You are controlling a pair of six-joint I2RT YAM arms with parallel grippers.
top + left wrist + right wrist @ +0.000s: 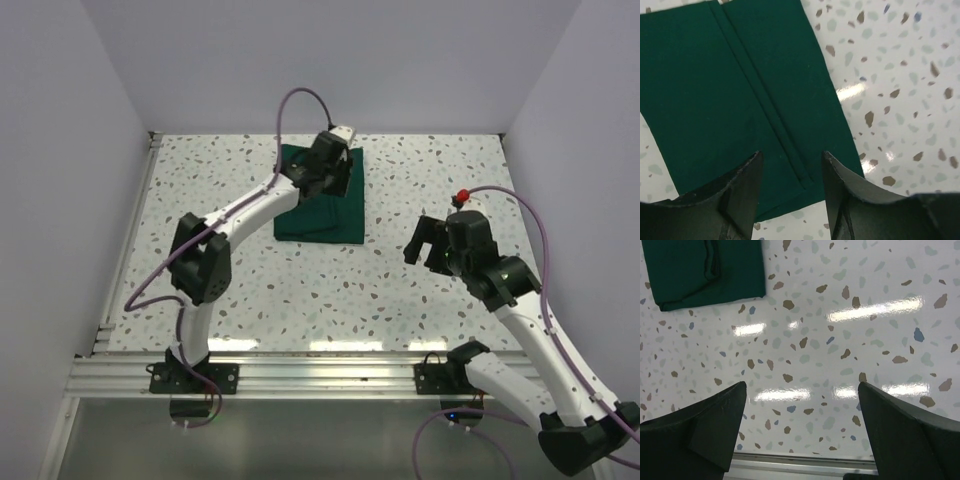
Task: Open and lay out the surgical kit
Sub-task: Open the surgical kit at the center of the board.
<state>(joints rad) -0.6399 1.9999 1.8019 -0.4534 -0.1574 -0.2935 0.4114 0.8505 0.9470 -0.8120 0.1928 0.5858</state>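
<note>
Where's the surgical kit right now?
In the top external view, the folded green surgical kit lies far-centre on the table, directly under the left claw.

The left arm (245, 208) and the right arm (520, 300) were built of white shell links joined by bulky black joints. A thin purple cable (300, 95) looped along each. A small red knob (462, 194) sat by the right wrist. The left gripper (791, 160) and right gripper (802, 390) carried matte black, wedge-shaped fingers (740, 190).

Plain dark green folded cloth wrap (335, 215), one solid colour; glossy white bench (300, 290) flecked brown, grey and blue; white-and-black left robot arm (250, 207).
</note>
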